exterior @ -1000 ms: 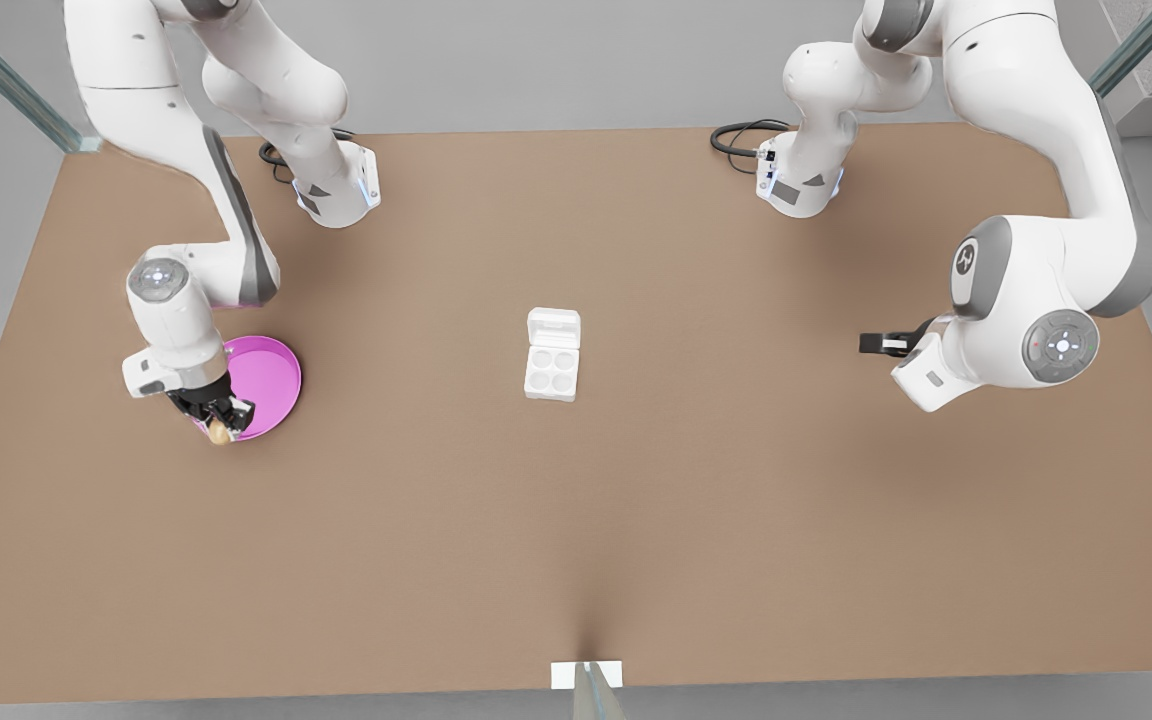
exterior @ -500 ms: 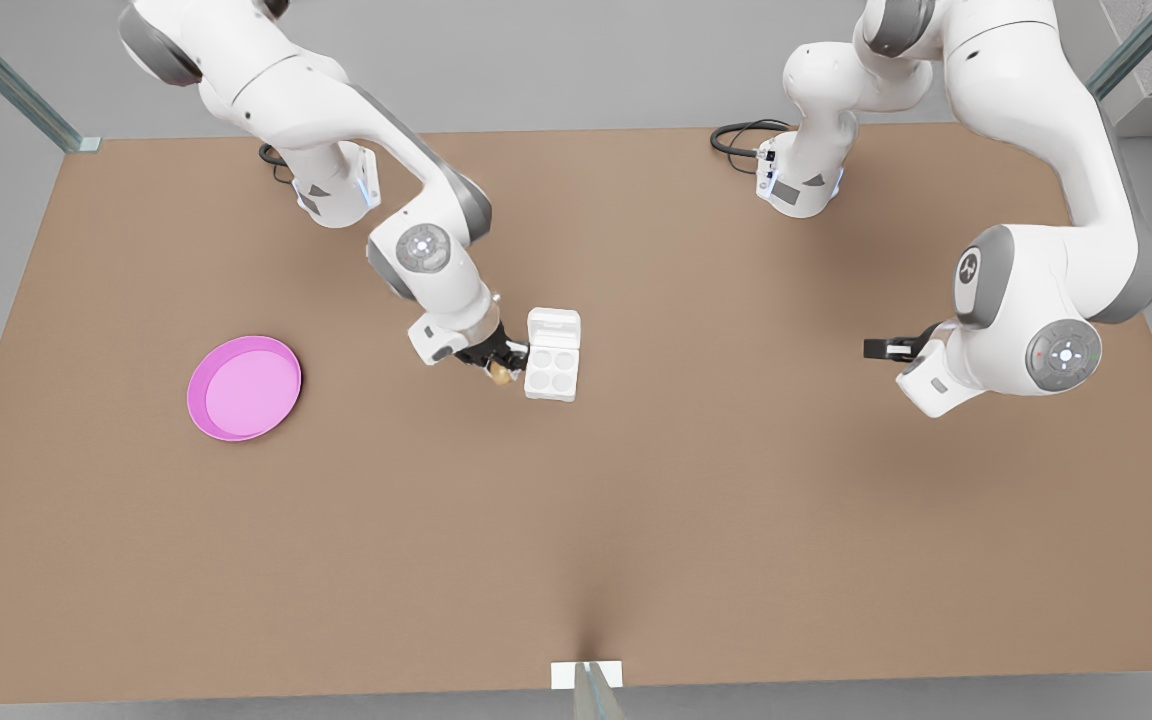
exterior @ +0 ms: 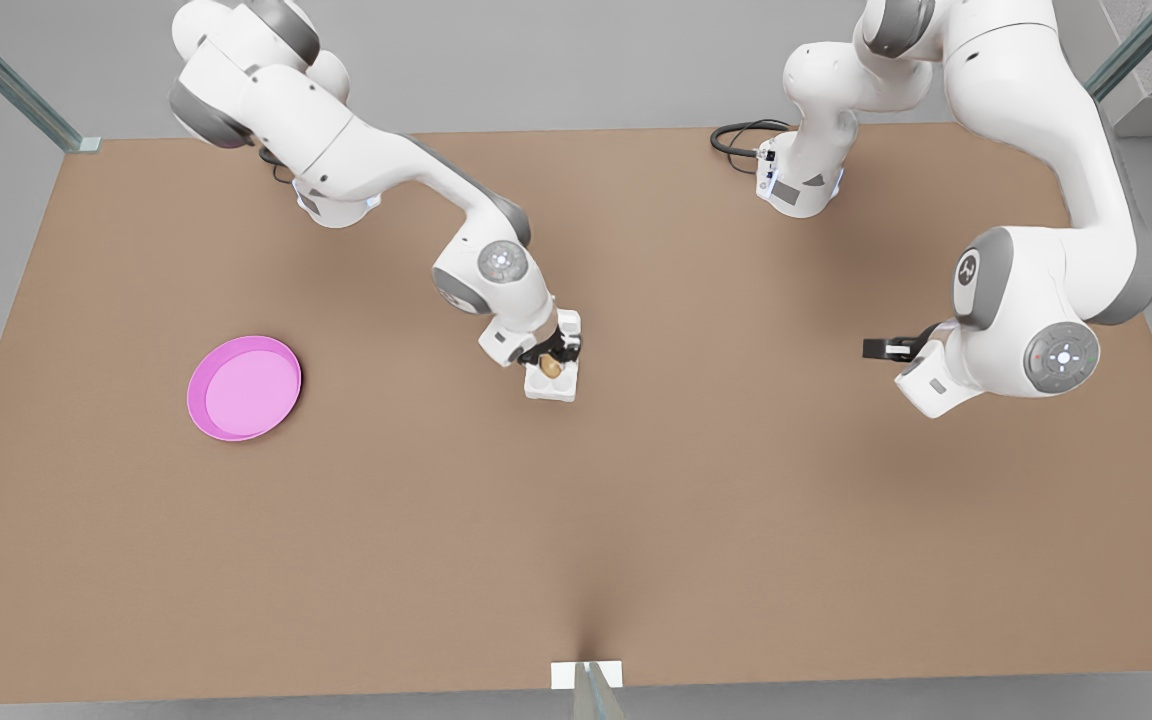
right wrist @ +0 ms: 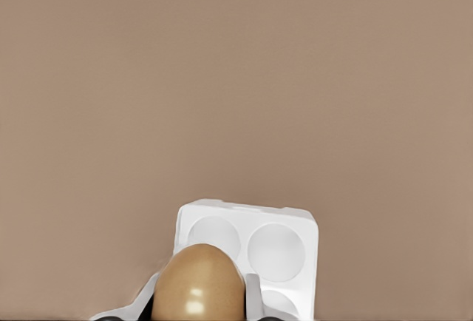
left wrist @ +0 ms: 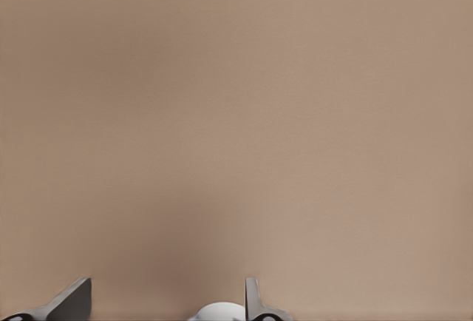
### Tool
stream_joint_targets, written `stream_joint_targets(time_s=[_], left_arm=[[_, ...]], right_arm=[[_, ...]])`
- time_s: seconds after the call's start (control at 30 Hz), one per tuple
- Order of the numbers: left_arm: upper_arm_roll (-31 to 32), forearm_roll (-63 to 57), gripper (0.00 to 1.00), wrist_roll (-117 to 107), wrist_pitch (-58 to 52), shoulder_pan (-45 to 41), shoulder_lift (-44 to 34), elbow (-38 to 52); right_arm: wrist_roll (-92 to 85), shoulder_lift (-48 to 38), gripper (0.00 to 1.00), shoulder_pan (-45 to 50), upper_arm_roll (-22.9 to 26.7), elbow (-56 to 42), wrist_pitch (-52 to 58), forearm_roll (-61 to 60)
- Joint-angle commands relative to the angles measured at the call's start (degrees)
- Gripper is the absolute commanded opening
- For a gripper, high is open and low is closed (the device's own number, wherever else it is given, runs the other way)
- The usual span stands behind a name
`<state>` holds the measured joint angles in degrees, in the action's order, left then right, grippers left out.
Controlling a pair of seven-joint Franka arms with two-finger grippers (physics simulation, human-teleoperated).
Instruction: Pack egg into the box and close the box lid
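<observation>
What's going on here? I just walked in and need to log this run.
The right gripper holds the egg directly over the box, above one of its cups on the front view's left side. The box lid is hinged open behind it. The pink plate sits apart, at the front view's left. The left gripper waits open above the table, at the front view's right.

You see the box (exterior: 553,383) mid-table, the plate (exterior: 243,388) well apart at the front view's left, the egg (exterior: 549,367) over the box's cups, the lid (exterior: 570,322) behind
</observation>
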<state>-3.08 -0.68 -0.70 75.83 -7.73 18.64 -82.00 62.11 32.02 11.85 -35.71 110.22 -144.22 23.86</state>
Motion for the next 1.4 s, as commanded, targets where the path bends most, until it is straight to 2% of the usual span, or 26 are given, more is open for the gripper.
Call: stream_joint_targets(time_s=[0.0, 0.23, 0.27, 0.3, 0.53, 0.57, 0.63, 0.67, 0.7, 0.73, 0.77, 0.8, 0.83, 0.87, 0.93, 1.0, 1.03, 1.13, 1.37], left_arm=[[0.0, -0.02, 1.0, 0.0, 0.02, 0.0, 0.0, 0.0], [0.0, -0.02, 1.0, -0.09, -0.07, 0.0, 0.0, 0.0], [0.0, -0.02, 1.0, -0.18, -0.07, 0.0, 0.0, 0.0], [0.0, -0.02, 1.0, -0.09, -0.07, 0.0, 0.0, 0.0], [0.09, -0.11, 1.0, 0.26, -0.07, 0.0, 0.26, 0.09], [0.7, 0.59, 1.0, 0.79, -0.94, 0.0, -0.7, 0.18], [7.38, -0.02, 1.0, -0.17, -4.02, -0.61, -0.62, 1.76], [10.37, 0.24, 0.84, -1.32, -4.11, -0.79, -0.53, 1.93], [12.83, 0.06, 0.79, -3.95, -4.2, -1.58, -0.44, 2.81], [13.18, 0.5, 0.47, -11.24, -5.43, -6.93, -0.18, 4.31], [13.27, 0.85, 0.32, -18.34, -5.52, -13.95, -0.18, 4.4], [14.68, 5.59, 0.21, -23.73, -5.52, -18.89, 0.0, 5.62], [15.03, 10.08, 0.21, -27.24, -4.82, -22.84, 0.52, 6.42], [15.03, 12.98, 0.21, -30.49, -3.06, -26.89, 1.84, 6.33], [14.94, 14.13, 0.21, -37.61, 5.9, -33.83, 5.88, 5.98], [14.85, 12.37, 0.21, -40.25, 16.01, -36.47, 8.87, 5.63], [14.85, 9.38, 0.25, -40.25, 16.63, -37.79, 11.16, 5.63], [15.03, 5.78, 0.24, -39.38, 19.53, -38.58, 11.6, 0.53], [14.94, 2.26, 0.21, -39.02, 28.58, -39.29, 16.87, -1.67]], right_arm=[[0.47, 0.32, 0.52, 0.11, 0.03, 0.08, 0.52, 1.18], [0.56, 3.58, 0.56, 0.11, 0.38, -0.71, -0.1, 5.06], [0.65, 3.49, 0.82, 0.02, 0.38, -0.71, -0.01, 5.06], [0.65, 3.49, 1.0, 0.02, 0.29, -0.71, -0.01, 5.06], [0.56, 2.18, 1.0, -0.86, 0.29, -1.24, 0.95, 5.14], [-0.67, -1.33, 1.0, -2.35, 0.2, -0.63, 2.8, 5.14], [-13.4, -10.83, 1.0, -8.59, 0.03, -0.01, 12.9, 4.44], [-21.84, -15.14, 1.0, -12.28, 0.73, -0.54, 17.48, 4.18], [-39.59, -18.83, 1.0, -11.93, 11.26, -3.52, 23.1, -10.75], [-53.39, -20.94, 1.0, -10.8, 23.39, -6.51, 28.72, -17.96], [-59.81, -21.91, 1.0, -10.61, 30.77, -13.08, 36.0, -22.53], [-64.22, -21.82, 1.0, -10.61, 38.34, -20.48, 47.17, -25.79], [-64.39, -21.74, 1.0, -10.7, 42.83, -28.39, 57.64, -25.88], [-60.97, -24.8, 1.0, -11.76, 43.01, -28.05, 62.04, -25.53], [-57.98, -29.82, 1.0, -13.69, 41.07, -21.2, 58.35, -25.53], [-58.06, -27.71, 1.0, -13.69, 40.37, -24.35, 58.17, -26.06], [-58.06, -26.74, 1.0, -13.17, 40.28, -24.62, 57.38, -26.06], [-57.98, -25.95, 1.0, -12.99, 40.19, -24.53, 55.71, -26.06], [-58.06, -25.95, 1.0, -12.99, 40.19, -24.09, 54.14, -25.97]])
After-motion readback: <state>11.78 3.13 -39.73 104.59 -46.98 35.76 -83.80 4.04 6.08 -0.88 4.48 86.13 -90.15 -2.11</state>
